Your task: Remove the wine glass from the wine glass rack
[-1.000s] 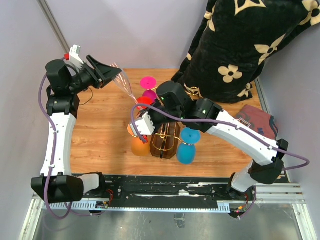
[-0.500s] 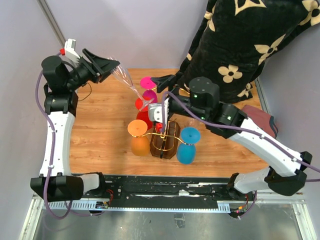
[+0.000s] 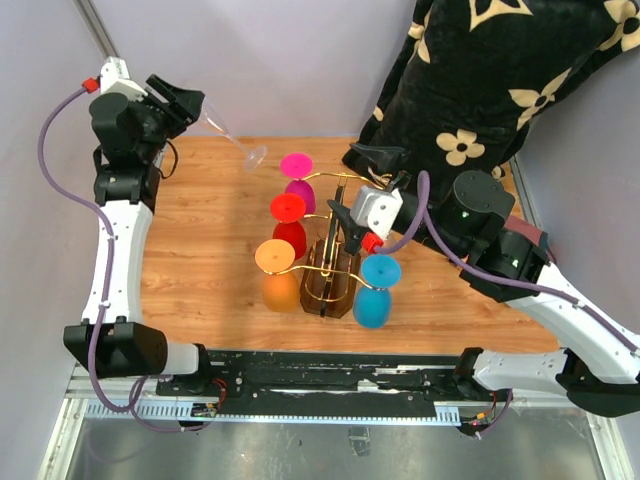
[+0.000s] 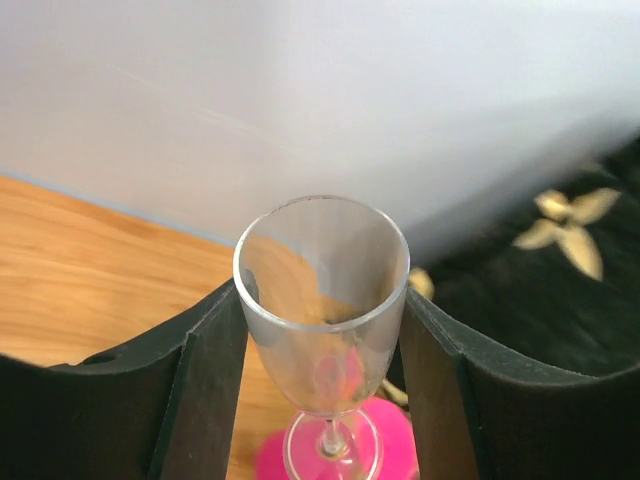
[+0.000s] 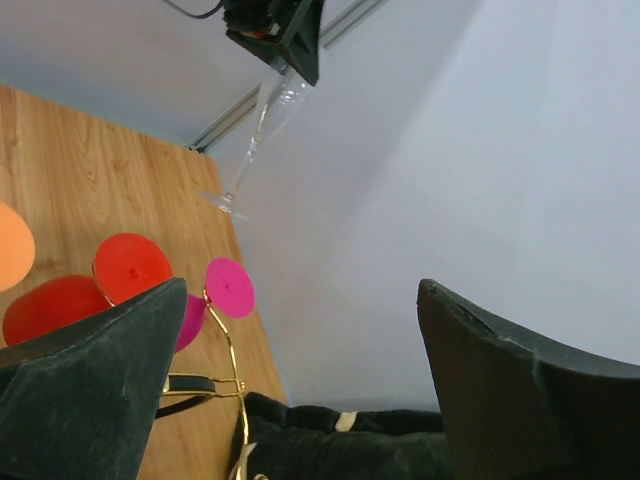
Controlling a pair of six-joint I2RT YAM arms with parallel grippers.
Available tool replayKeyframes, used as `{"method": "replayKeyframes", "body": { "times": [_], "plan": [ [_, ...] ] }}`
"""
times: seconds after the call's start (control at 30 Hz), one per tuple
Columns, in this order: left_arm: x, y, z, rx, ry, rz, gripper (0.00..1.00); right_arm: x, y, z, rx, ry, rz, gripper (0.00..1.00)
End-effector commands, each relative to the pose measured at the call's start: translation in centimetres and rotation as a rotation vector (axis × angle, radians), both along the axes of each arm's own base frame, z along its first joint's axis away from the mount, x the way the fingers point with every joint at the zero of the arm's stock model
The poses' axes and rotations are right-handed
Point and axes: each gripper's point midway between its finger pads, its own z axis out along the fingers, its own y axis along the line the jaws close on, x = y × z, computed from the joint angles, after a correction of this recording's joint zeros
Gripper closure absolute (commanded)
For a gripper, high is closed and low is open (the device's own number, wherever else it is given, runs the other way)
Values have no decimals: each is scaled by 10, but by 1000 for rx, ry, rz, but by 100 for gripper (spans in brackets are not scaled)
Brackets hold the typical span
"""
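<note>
surface: wooden table (image 3: 200, 260) | on it: wine glass rack (image 3: 330, 282), black floral blanket (image 3: 470, 100)

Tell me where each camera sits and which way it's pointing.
Top external: above and behind the robot, looking down on the table, rack and both arms.
Left wrist: looks along its own jaws, closed around a clear glass.
Right wrist: looks across the table past its open jaws to the wall.
Shared: all three show that clear glass.
</note>
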Motion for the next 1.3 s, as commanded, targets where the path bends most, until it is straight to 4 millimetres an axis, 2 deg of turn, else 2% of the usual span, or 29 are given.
{"method": "replayKeyframes", "body": {
  "times": [0.0,0.1,0.17,0.27,0.33,0.43,0.53,0.6,0.73,0.8,0.9,0.97,1.13,1.27],
  "plan": [
    [19,46,-20,214,-31,299,73,19,-14,4,171,219,-150,2],
    [31,49,-51,347,-1,401,74,30,-23,-10,235,357,-254,2],
    [40,44,-75,435,16,449,74,39,-33,-24,268,446,-352,2],
    [56,49,-114,506,44,514,75,56,-56,-48,337,603,-507,1],
    [69,56,-136,520,61,562,77,68,-70,-65,399,745,-552,5],
    [83,71,-161,551,91,653,88,78,-80,-88,474,969,-540,18],
    [100,80,-175,556,101,708,89,83,-72,-100,494,1100,-495,24],
    [114,82,-183,547,102,709,88,93,-67,-109,496,1152,-509,26],
    [135,91,-197,560,112,727,87,112,-80,-124,547,1253,-571,30],
    [137,97,-199,550,91,744,84,120,-95,-137,603,1314,-582,34],
    [138,109,-201,539,64,766,77,120,-113,-156,671,1403,-578,41],
    [141,121,-205,534,66,772,77,117,-119,-165,718,1473,-547,45],
    [152,154,-220,485,100,773,78,104,-120,-176,751,1565,-469,48],
    [153,166,-232,486,112,790,76,98,-114,-176,756,1613,-377,53]
  ]
}}
